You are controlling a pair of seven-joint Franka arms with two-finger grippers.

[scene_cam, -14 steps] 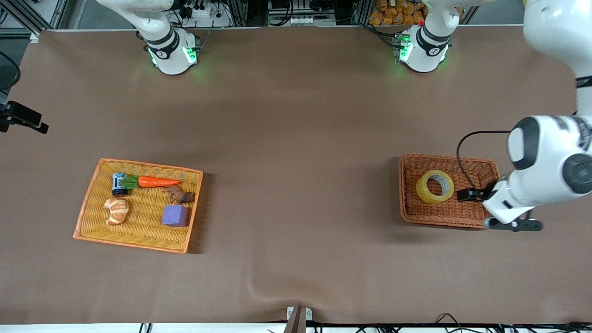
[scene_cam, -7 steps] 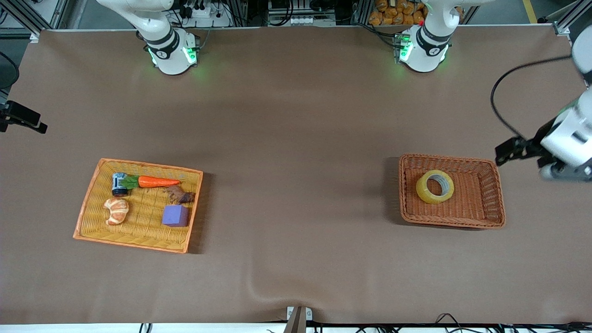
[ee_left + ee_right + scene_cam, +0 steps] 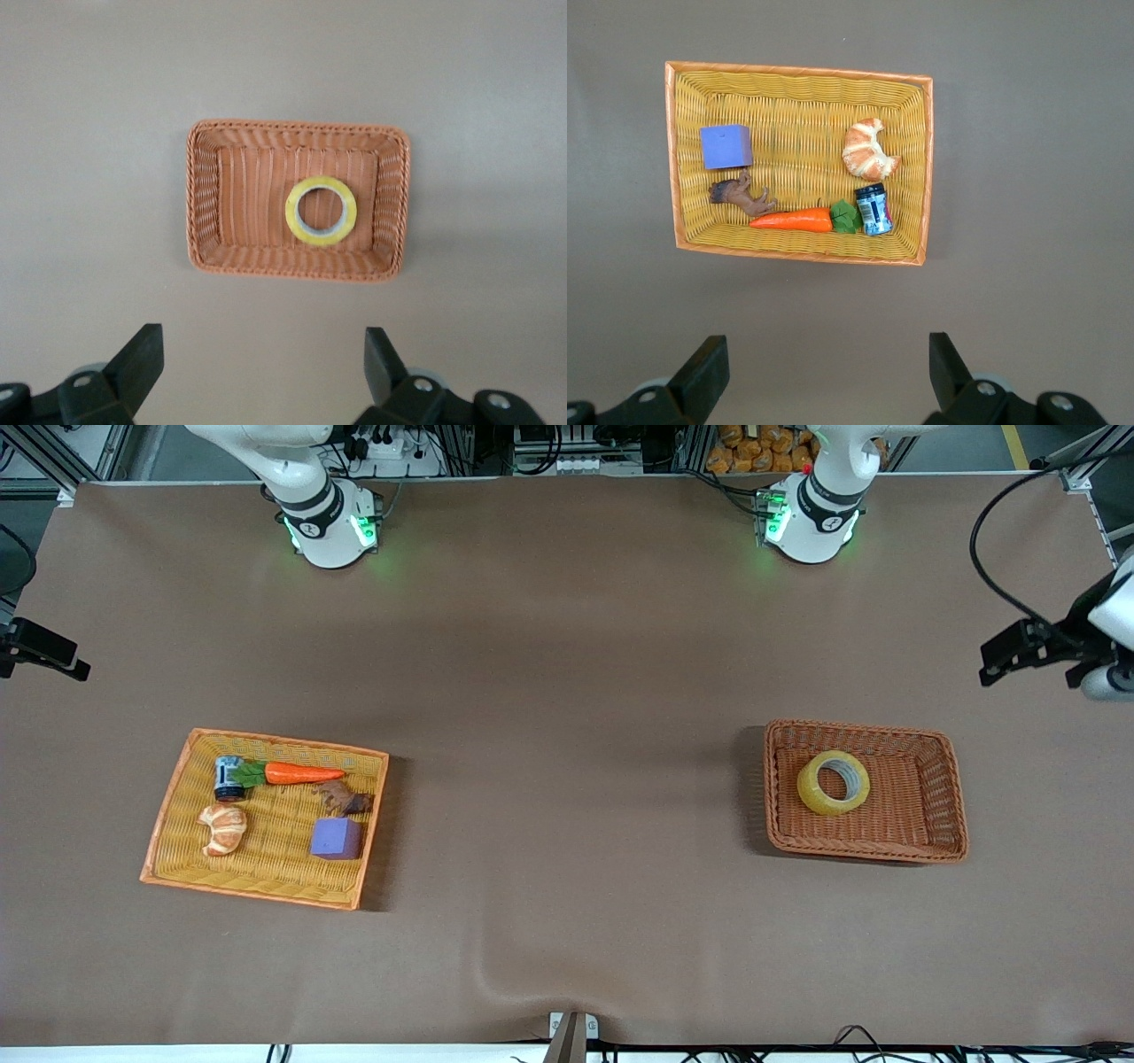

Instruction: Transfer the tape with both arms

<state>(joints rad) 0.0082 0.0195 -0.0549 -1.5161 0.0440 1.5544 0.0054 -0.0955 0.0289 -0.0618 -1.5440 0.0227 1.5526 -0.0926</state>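
Note:
The tape, a yellowish ring with a wide hollow core, lies flat in the brown wicker basket toward the left arm's end of the table. It also shows in the left wrist view, in the same basket. My left gripper is open and empty, high above the bare table beside that basket. The left arm's hand shows at the edge of the front view. My right gripper is open and empty, high above the table beside the orange basket. It shows at the left edge of the front view.
The orange basket toward the right arm's end holds a purple cube, a croissant toy, a carrot, a small can and a brown toy. Brown cloth covers the table between the baskets.
My left arm has risen and swung away from over the brown basket toward the table's edge at its own end. The tape has stayed in the basket.

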